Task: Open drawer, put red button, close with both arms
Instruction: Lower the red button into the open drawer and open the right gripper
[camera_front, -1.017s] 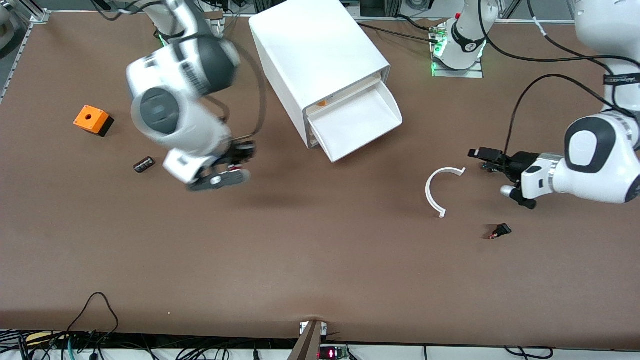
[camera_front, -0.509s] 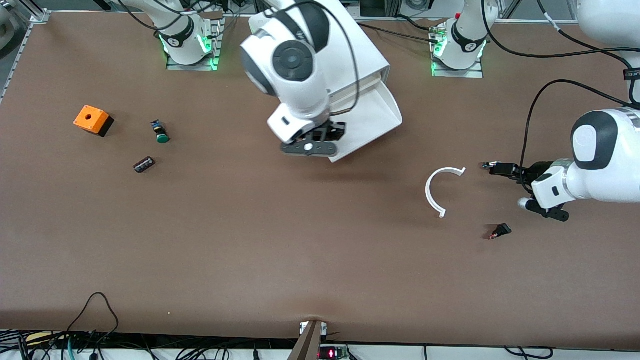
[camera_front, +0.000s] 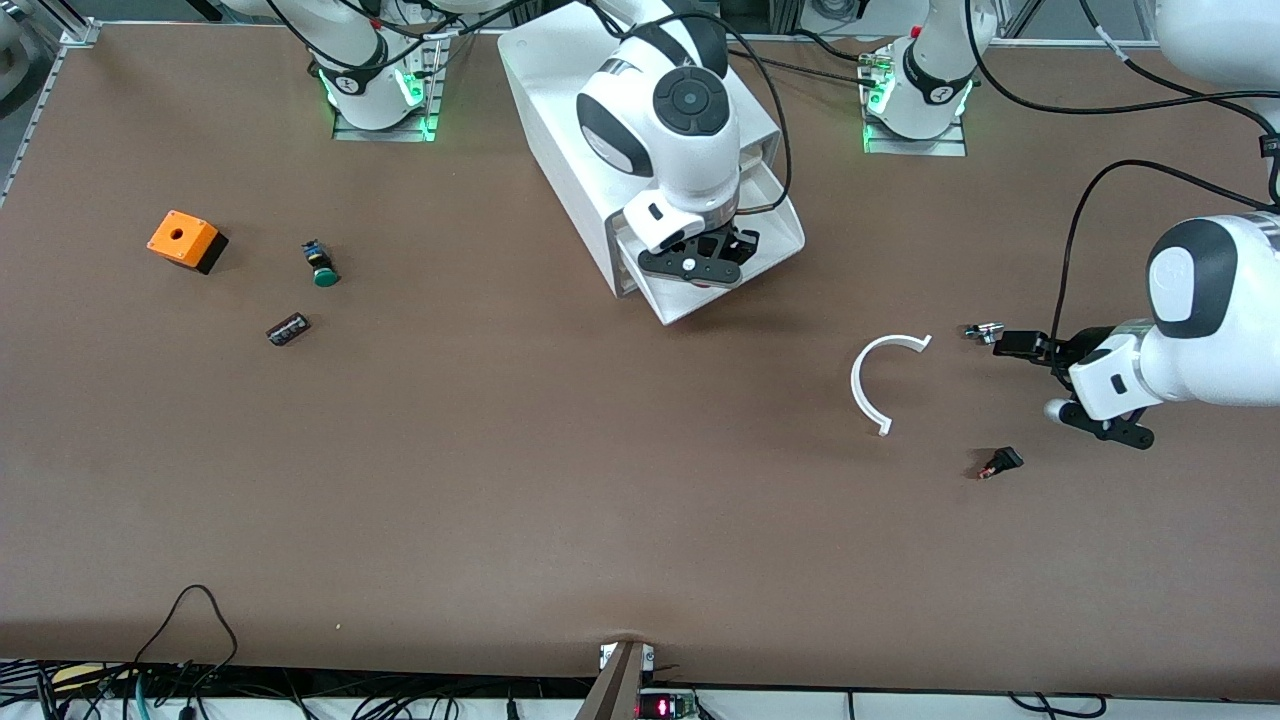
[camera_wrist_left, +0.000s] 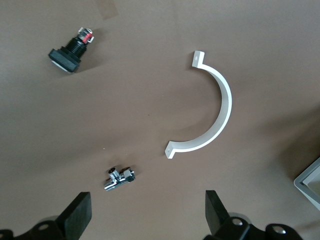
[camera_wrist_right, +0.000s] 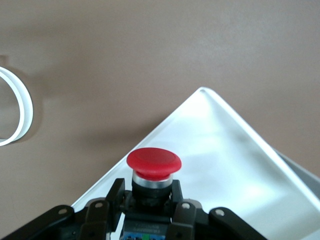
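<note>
red button (camera_wrist_right: 153, 162) over the open drawer (camera_front: 745, 262)
right gripper (camera_front: 703, 262) jaws clamp it, cap toward the tray; left gripper (camera_wrist_left: 145, 220) waits with jaws spread over the counter.

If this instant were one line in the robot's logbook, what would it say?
drawer: open | right hand: over drawer, shut on red button | left hand: open, waiting over table by white curved clip | release: not yet

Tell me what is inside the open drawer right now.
The drawer shows only bare white floor in the right wrist view. The right gripper holds the red button above it, not yet dropped. The gripper and arm cover part of the tray in the front view.
</note>
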